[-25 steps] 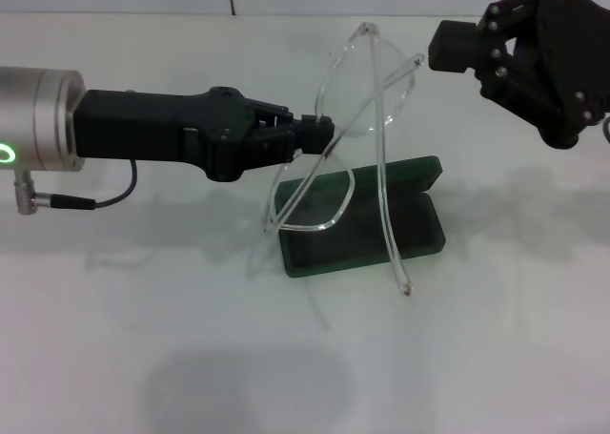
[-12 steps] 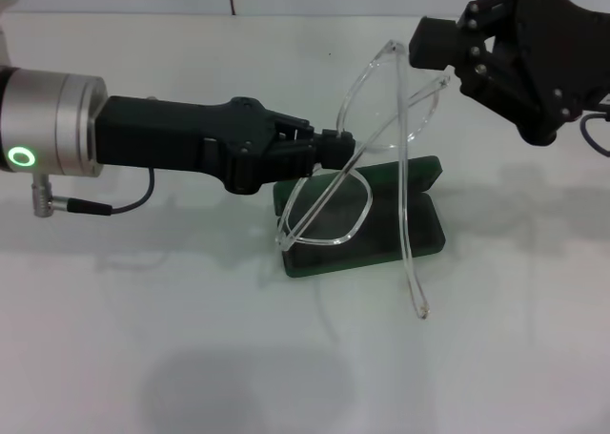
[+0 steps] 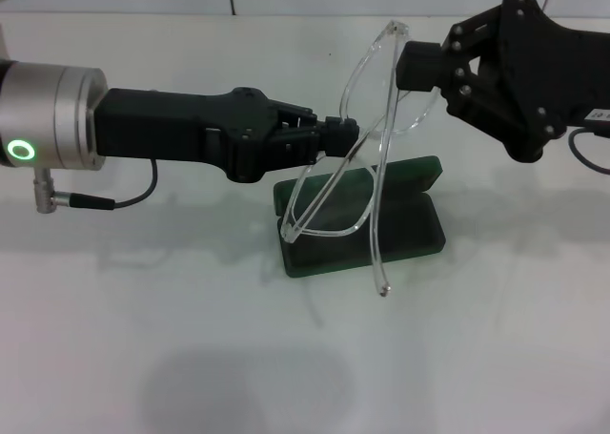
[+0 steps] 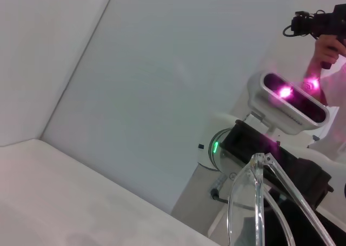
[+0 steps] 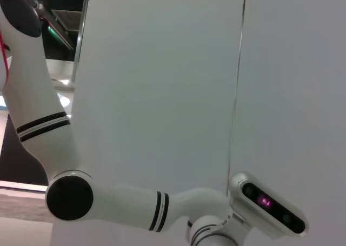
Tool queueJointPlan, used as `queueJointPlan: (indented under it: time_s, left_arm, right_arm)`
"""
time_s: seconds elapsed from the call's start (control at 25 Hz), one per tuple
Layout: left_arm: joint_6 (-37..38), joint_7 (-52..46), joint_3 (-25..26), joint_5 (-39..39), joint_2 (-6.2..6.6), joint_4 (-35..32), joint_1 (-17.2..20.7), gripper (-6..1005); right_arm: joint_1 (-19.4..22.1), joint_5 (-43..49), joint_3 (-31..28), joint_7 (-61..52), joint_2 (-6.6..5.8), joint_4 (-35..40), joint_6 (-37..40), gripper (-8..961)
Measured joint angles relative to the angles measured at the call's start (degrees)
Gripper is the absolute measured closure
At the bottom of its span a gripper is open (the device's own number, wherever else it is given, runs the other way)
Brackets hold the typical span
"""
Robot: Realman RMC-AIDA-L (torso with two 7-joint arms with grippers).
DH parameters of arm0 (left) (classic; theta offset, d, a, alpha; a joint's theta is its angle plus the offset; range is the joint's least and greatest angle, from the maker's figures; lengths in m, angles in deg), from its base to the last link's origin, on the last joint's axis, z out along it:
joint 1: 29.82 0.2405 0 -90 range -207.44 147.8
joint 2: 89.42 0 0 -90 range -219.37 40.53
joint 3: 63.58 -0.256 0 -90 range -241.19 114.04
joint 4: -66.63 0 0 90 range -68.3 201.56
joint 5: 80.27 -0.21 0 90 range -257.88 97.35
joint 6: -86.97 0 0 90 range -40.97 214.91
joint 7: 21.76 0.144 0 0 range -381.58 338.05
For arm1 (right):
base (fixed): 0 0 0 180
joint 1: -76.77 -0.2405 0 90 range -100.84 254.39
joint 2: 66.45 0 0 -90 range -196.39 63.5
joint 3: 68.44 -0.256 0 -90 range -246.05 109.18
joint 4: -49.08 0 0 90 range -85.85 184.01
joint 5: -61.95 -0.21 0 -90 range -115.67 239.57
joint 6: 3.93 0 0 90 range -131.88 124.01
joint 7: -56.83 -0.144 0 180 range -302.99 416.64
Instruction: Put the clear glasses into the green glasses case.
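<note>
While our left gripper (image 3: 335, 138) clamps the transparent plastic glasses (image 3: 357, 153) above the half-hidden dark green hard case (image 3: 419, 219), we cannot tell whether our right gripper (image 3: 412, 67) grips.

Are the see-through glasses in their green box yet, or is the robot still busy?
Not yet. Done: the green glasses case lies open on the white table, and the clear glasses are lifted above it. In hand: the left gripper pinches the frame at its middle, while the right gripper is up against the top corner by the hinge, one temple arm hanging down. Left: fold the arms, lower the glasses in.
</note>
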Motion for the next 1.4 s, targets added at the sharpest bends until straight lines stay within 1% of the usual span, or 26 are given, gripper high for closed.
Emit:
queueJointPlan:
  time_s: [0.6, 0.84, 1.4]
  left_arm:
    - [0.08, -0.44, -0.16, 0.27, 0.01, -0.19, 0.0, 929]
    - [1.97, -0.67, -0.19, 1.34, 0.03, -0.33, 0.0, 929]
    - [1.62, -0.87, 0.36, 1.03, 0.09, -0.3, 0.41, 930]
  right_arm:
    - [0.25, 0.06, 0.16, 0.22, 0.09, -0.19, 0.06, 931]
    - [0.13, 0.01, 0.16, 0.82, 0.09, -0.7, 0.0, 929]
    - [-0.14, -0.29, 0.16, 1.44, 0.14, -1.63, 0.88, 925]
